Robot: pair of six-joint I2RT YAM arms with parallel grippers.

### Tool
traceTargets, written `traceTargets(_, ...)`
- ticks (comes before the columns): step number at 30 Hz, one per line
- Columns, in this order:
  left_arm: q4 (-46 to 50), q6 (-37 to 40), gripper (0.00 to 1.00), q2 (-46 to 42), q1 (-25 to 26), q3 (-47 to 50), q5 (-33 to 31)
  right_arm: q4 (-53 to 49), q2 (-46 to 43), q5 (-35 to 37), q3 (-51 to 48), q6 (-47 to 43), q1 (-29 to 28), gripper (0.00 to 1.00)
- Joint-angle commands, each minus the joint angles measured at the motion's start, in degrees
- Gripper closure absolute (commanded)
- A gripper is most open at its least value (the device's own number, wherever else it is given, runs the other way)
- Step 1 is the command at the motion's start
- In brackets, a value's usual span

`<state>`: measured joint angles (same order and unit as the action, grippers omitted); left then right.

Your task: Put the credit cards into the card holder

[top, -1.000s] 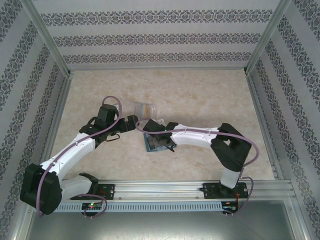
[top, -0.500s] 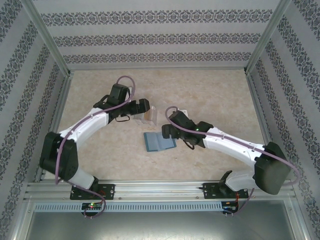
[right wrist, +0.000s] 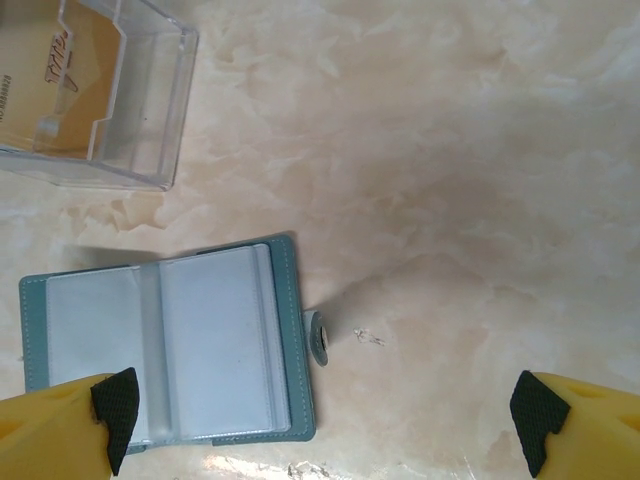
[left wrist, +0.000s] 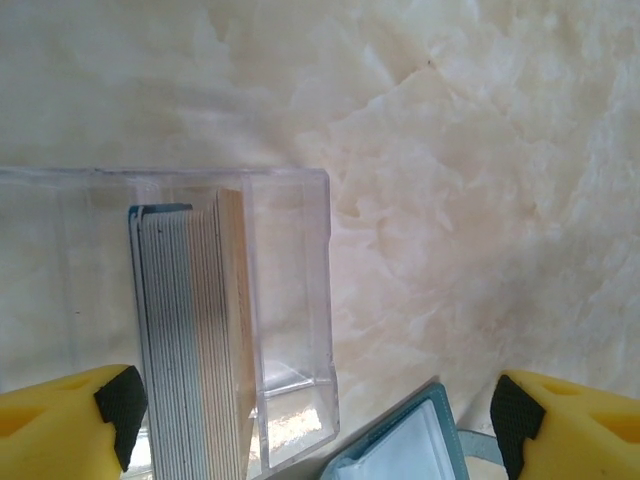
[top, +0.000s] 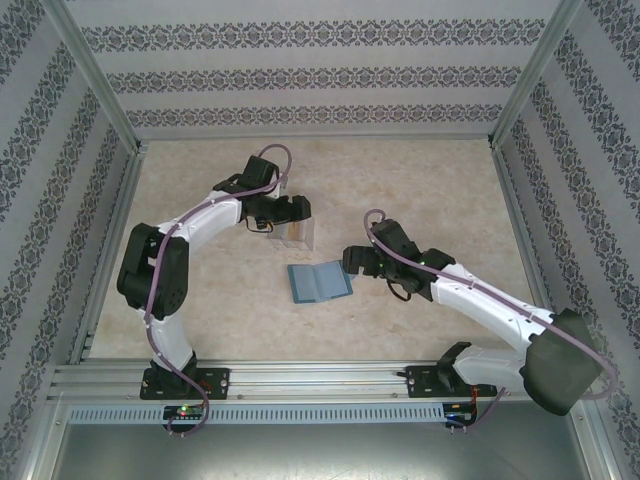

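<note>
The teal card holder (top: pixel 318 282) lies open like a book on the table, its grey-blue pockets (right wrist: pixel 170 345) facing up and its snap tab (right wrist: pixel 318 338) sticking out to the right. The credit cards (left wrist: pixel 190 340) stand on edge as a stack inside a clear plastic box (top: pixel 297 232); an orange-tan card face (right wrist: pixel 55 75) shows through its wall. My left gripper (top: pixel 293 210) hangs open above the box, whose end and the holder's corner (left wrist: pixel 410 450) lie between its fingers. My right gripper (top: pixel 352 262) is open just right of the holder, nothing in it.
The clear box (right wrist: pixel 100 95) sits just behind the holder, a narrow strip of marble-patterned table (top: pixel 420 190) between them. Patterned walls (top: pixel 320 80) close in the back and both sides. A metal rail (top: pixel 320 375) runs along the near edge.
My right gripper has pulled off the card holder to the right, leaving it open and uncovered. My left arm has swung back and right to hover over the clear box.
</note>
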<state>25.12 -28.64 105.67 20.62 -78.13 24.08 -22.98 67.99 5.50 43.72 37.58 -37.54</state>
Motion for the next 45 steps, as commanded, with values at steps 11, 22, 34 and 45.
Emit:
traceTargets(11,8.6,1.4,0.07,2.4,-0.1,-4.6,-2.5,1.2,-0.9,-7.3,-1.5,2.2,3.3,0.02)
traceTargets(22,6.2,0.4,0.05,1.9,-0.1,-3.7,-1.3,1.6,-0.5,-8.7,-1.3,3.0,3.6,0.02)
traceTargets(34,5.0,0.4,0.28,2.5,0.0,-3.8,2.5,1.9,0.4,-9.5,-0.8,3.9,3.5,0.02)
traceTargets(45,4.2,1.2,0.36,0.3,0.1,-2.6,2.6,2.3,1.5,-10.2,-0.8,4.3,3.6,0.02)
